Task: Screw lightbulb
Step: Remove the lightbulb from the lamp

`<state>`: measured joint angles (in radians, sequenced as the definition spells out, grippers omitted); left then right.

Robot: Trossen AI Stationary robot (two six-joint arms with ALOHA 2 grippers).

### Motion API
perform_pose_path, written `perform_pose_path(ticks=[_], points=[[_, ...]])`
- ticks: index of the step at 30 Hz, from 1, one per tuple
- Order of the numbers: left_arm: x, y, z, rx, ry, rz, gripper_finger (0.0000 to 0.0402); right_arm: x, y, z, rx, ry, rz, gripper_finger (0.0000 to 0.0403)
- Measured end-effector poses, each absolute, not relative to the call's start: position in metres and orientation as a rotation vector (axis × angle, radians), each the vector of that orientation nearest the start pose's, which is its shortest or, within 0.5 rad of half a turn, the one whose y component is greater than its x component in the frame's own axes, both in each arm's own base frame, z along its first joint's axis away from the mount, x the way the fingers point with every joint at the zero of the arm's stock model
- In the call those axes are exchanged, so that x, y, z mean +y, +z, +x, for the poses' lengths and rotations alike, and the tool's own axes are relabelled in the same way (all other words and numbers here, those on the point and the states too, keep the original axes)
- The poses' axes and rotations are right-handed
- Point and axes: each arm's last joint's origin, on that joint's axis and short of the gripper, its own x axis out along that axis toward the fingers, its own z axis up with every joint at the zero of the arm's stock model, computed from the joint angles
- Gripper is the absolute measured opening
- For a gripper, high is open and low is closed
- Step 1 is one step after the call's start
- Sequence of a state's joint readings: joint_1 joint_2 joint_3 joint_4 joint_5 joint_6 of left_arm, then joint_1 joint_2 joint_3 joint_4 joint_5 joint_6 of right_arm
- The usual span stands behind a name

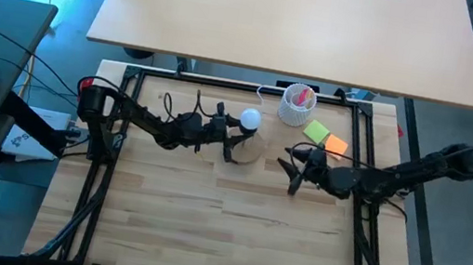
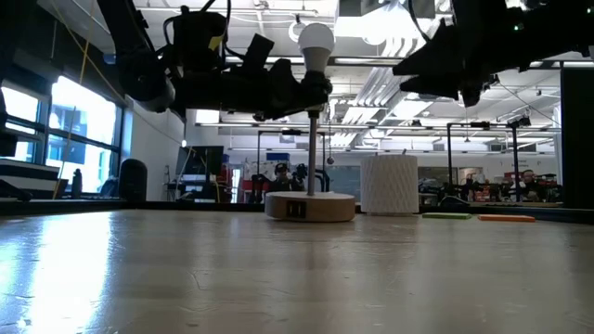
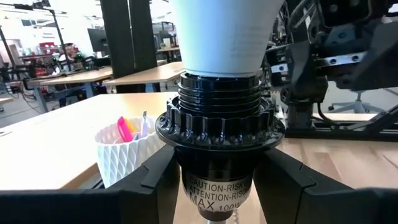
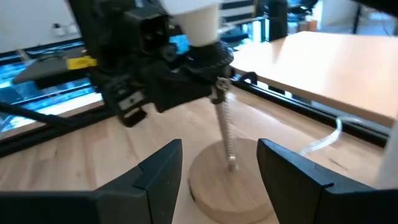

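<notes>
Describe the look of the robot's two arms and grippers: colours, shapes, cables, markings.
Both arms are dark, nearly black, built of slim jointed segments. The left arm has a red patch near its base and thin dark cables looping above it. The left gripper has two broad, flat, matte-black fingers; the right gripper has a matching angular pair. A yellow label shows on the left arm's wrist housing in the right wrist view.

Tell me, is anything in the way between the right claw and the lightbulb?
Nothing visible is. The right claw hangs open, facing the lightbulb with only air between them. The left claw clamps the black socket just under the bulb, so the bulb's round top is free.
</notes>
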<state>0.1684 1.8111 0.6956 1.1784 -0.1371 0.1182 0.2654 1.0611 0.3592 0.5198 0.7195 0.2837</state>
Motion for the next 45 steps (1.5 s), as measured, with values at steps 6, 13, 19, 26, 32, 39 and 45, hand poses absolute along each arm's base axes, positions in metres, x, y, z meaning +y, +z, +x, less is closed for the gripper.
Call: perform_pose_path(ticks=[6,13,19,26,32,39,45], points=[[0.061,0.172,0.335,-0.035,0.314,0.142,0.0156,0.026,0.200,0.203,0.119,-0.539,0.267,0.0204],[0.061,0.172,0.335,-0.034,0.313,0.143,0.0155,0.021,0.197,0.203,0.108,-0.582,0.383,0.0204],[0.061,0.171,0.335,-0.029,0.311,0.144,0.0155,0.023,0.200,0.204,0.072,-0.543,0.463,0.0204],[0.060,0.171,0.335,-0.024,0.307,0.188,0.0157,0.035,0.215,0.205,-0.009,-0.420,0.337,0.0204],[0.060,0.171,0.336,-0.014,0.306,0.189,0.0157,0.053,0.222,0.208,-0.019,-0.343,0.300,0.0203],[0.059,0.171,0.336,-0.011,0.306,0.195,0.0158,0.073,0.224,0.238,0.050,-0.350,0.214,0.0203],[0.057,0.170,0.336,0.007,0.328,0.261,0.0158,0.063,0.222,0.261,0.101,-0.390,0.347,0.0203]])
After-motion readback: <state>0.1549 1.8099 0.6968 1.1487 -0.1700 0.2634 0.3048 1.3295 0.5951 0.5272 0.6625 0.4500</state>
